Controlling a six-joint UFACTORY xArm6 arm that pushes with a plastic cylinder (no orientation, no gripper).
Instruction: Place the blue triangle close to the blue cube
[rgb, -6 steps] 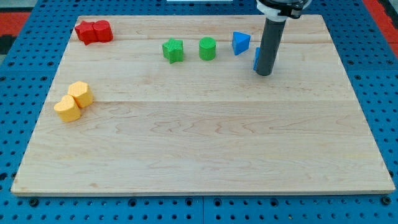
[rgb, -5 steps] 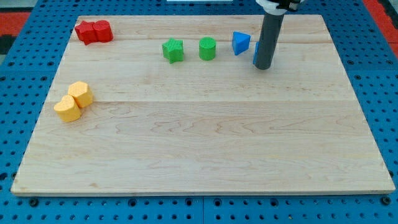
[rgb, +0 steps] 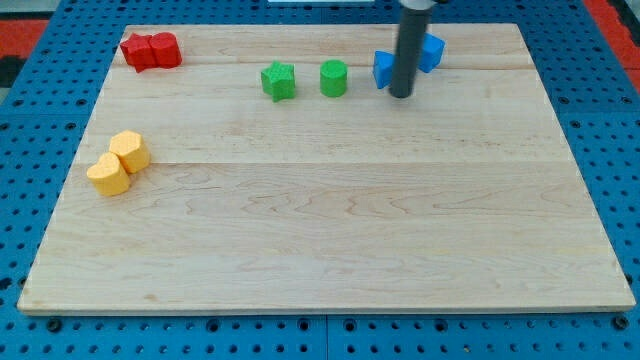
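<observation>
The blue triangle (rgb: 383, 68) lies near the top of the wooden board (rgb: 330, 230), right of centre, partly hidden by my rod. The blue cube (rgb: 430, 52) sits just to its upper right, with the rod between them. My tip (rgb: 401, 95) rests on the board at the triangle's lower right edge, below and left of the cube. Whether the tip touches the triangle cannot be told.
A green cylinder (rgb: 333, 77) and a green star (rgb: 278, 80) stand left of the triangle. Two red blocks (rgb: 151, 49) sit at the top left corner. Two yellow blocks (rgb: 119, 161) sit at the left edge.
My tip has moved left and up, from right of the triangle to its lower right edge. The blue cube, earlier mostly hidden behind the rod, now shows further up and right.
</observation>
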